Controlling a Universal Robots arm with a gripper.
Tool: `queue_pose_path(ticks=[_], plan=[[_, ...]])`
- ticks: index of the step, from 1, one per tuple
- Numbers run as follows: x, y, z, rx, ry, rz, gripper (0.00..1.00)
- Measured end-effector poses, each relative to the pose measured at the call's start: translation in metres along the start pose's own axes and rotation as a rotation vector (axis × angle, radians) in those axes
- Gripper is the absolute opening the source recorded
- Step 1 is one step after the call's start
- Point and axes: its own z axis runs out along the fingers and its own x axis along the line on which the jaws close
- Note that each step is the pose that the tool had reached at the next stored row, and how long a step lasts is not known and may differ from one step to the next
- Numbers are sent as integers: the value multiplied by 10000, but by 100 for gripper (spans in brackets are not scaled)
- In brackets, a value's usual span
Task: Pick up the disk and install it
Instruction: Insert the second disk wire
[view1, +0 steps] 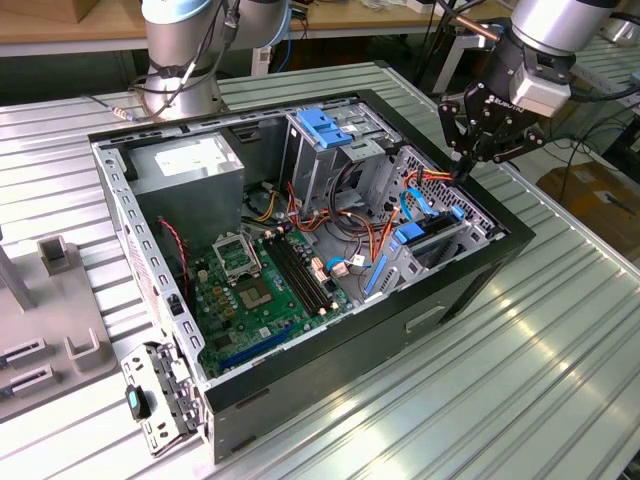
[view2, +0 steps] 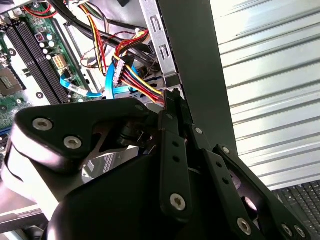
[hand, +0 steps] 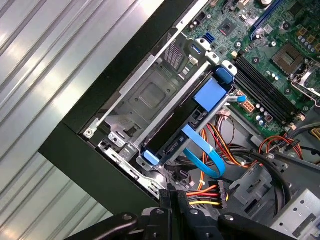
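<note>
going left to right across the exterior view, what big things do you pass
Grey fixture block on the table, then the power-supply box, then the blue bracket atop the metal cage, then the disk with its blue rails in the bay, then the gripper at the case's edge.

You are looking at a computer case (view1: 470, 290) lying open on the table (view1: 560, 380). Inside it, the motherboard (view1: 255, 290) is sitting toward the exterior view's left, the disk (view1: 430, 235) is resting in its bay toward the right, and the gripper (view1: 465, 160) is hanging just above the case's right-hand edge.
</note>
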Motion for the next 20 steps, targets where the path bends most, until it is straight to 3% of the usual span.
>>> queue_pose_path(ticks=[13,20], plan=[[-12,13,0,-1,3,46,16],[-12,14,10,4,36,787,16]])
